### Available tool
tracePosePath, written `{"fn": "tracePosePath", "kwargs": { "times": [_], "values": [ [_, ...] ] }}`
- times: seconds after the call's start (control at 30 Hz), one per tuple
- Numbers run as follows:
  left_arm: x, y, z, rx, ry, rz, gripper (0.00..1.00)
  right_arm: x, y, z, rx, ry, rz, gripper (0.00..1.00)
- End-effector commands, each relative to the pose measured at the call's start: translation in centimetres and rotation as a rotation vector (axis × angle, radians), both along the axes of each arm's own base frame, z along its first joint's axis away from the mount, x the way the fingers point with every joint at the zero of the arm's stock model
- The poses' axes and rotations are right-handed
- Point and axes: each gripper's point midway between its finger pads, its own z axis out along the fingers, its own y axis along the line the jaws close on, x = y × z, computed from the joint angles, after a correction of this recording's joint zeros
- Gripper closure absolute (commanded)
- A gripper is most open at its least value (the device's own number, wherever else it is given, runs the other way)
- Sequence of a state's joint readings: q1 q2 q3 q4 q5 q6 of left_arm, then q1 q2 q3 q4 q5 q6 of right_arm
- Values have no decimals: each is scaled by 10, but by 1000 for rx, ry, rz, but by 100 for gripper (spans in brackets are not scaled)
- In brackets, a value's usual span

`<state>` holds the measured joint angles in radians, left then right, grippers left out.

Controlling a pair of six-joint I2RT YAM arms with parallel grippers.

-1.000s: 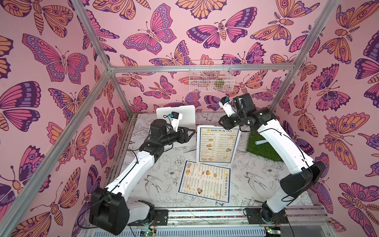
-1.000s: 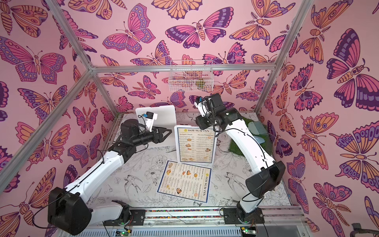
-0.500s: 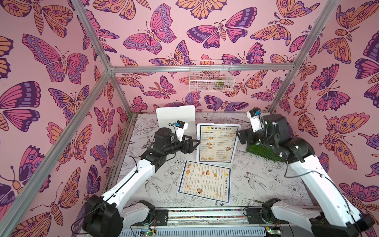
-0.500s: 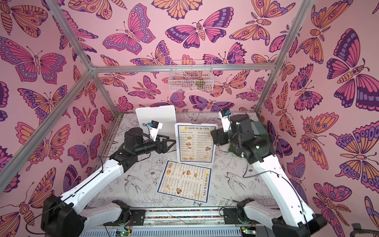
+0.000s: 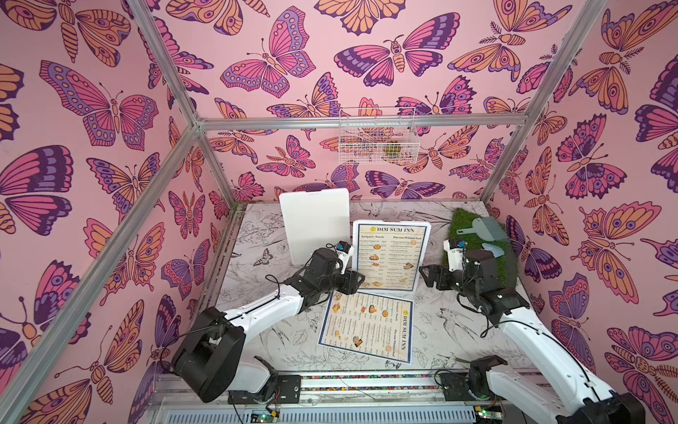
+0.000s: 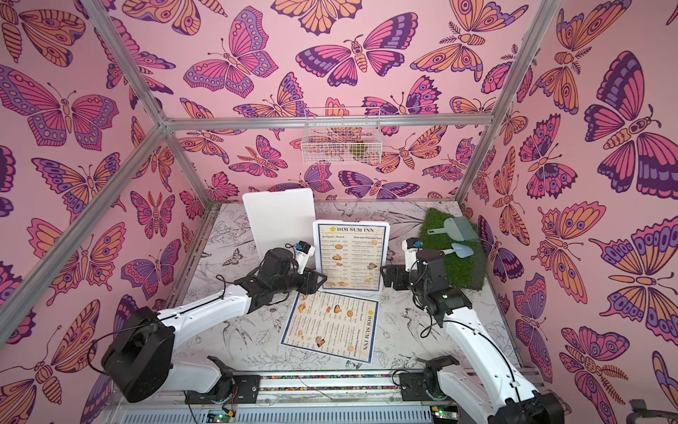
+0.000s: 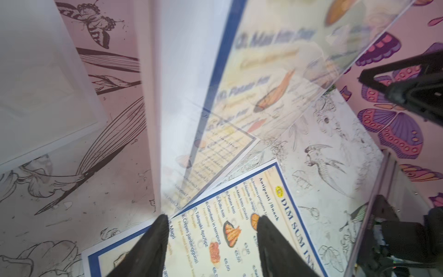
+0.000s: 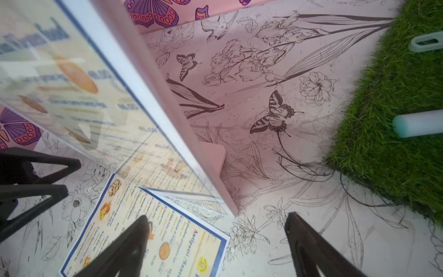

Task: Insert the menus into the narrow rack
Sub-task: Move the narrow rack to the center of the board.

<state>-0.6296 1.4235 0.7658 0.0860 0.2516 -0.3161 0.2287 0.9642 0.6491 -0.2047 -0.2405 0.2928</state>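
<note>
Pink walls printed with butterflies enclose a worktop [image 5: 440, 330] covered in line drawings of flowers and birds. Toward the back edge, about midway across, the narrow rack [image 8: 182, 134] stands as a white-backed holder with a clear front, and one menu [image 5: 390, 257] stands upright in it, heading at the top. A second menu [image 5: 367, 328] lies flat between the rack and the front edge, turned sideways, its far edge right at the foot of the rack. The left pincer [image 5: 357, 284] hangs low over the far left corner of the flat menu, next to the rack's lower left corner; in the left wrist view its fingers [image 7: 158, 237] stand apart with only the printed sheet showing between them. The right pincer [image 5: 423, 275] is near the rack's lower right corner, spread wide and holding nothing, one finger [image 8: 134, 237] over the flat menu's corner and its partner over bare worktop. A white board [image 5: 315, 224] leans near the back left corner, and a grass mat [image 5: 508, 268] with two small pale tools fills the back right corner
</note>
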Motion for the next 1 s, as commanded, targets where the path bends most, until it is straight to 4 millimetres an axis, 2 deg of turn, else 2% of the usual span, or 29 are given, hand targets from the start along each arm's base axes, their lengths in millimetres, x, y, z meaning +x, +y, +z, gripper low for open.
{"fn": "tracePosePath", "kwargs": {
  "times": [0.0,0.17,0.23,0.43,0.7,0.97],
  "values": [
    [6,1,-17,37,-13,24,48,14,19,24,107,-107,72,12],
    [13,2,-39,90,4,67,60,19,17,1,83,-49,53,18],
    [18,2,-47,150,-5,93,62,22,14,-7,75,-35,27,19],
    [42,-17,-58,256,-39,127,60,36,0,-27,57,-4,-70,20],
    [84,-68,-56,234,-59,61,57,63,-19,-30,49,-24,-134,25],
    [127,-128,-66,229,-74,-66,55,88,-42,-26,55,-42,-180,26]
  ]
}}
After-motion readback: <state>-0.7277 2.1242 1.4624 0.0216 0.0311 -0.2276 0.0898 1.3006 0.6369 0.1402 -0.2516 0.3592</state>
